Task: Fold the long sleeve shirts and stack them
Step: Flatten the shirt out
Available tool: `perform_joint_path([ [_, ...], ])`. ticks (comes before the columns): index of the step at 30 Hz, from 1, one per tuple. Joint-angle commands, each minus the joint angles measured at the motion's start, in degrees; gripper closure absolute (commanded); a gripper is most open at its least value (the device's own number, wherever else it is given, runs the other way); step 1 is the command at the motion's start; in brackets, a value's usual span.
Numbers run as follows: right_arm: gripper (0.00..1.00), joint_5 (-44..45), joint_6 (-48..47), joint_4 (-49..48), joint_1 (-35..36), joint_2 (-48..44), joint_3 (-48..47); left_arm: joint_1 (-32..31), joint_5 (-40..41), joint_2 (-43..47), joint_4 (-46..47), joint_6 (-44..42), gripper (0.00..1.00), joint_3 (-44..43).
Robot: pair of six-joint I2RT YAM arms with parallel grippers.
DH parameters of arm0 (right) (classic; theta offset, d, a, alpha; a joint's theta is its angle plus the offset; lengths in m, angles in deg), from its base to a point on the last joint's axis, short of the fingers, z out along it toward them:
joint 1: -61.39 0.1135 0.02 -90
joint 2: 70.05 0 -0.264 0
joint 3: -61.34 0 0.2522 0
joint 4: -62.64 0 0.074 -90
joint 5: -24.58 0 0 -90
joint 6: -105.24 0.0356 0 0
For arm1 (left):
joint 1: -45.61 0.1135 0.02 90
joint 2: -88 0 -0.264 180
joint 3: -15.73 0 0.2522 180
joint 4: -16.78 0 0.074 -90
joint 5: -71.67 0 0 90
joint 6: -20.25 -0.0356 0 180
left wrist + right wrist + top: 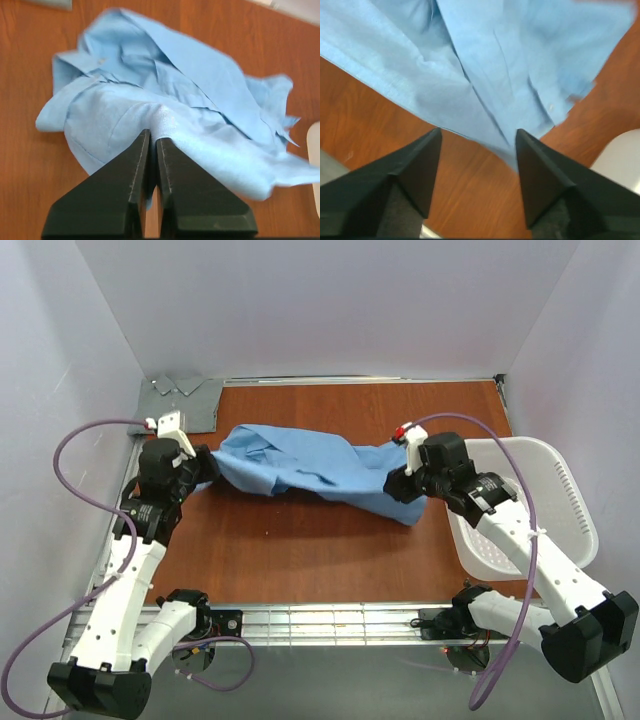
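- White basket [575, 502] sits off the worktop's [300, 552] right edge, toward the near corner.
- Right gripper [477, 132]: jaws well apart and gripping nothing; the hem of the blue shirt [300, 465] lies just past the tips.
- Left gripper [152, 137]: jaws pinched together on the shirt's left edge.
- Blue shirt is rumpled and strung across mid-worktop between the two grippers.
- Grey-green shirt [187, 400] lies flat in the far left corner.

Light blue shirt [300, 465]: thin button-front cloth, crumpled, unfolded. One end clamped in left gripper [203, 468]; the other loose just ahead of the spread right gripper [398, 485].
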Motion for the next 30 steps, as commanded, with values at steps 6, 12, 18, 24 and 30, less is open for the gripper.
perform_joint_path([
  [6, 0.41, -13.18, 7.62, 7.19, -0.12, -5.37, 7.19, 0.29, -2.43, 6.29, -12.23, 9.19, 1.00, 7.85],
  [12, 0.39, -15.21, 4.81, 6.75, 2.25, -3.63, 9.74, 0.29, -1.89, 5.00, -11.53, 7.70, 1.00, 7.15],
  [18, 0.33, -1.77, 6.47, 6.66, 16.56, 3.83, 7.28, 0.29, -1.99, 3.59, -10.30, 8.66, 1.00, 6.54],
  [24, 0.30, 11.41, 9.46, 6.13, 28.96, 12.79, 6.76, 0.29, -1.28, 2.00, -10.30, 8.75, 1.00, 4.69],
  [30, 0.32, 22.04, 12.45, 5.52, 34.95, 22.38, 5.70, 0.29, 0.82, 0.86, -9.95, 8.66, 1.00, 3.02],
])
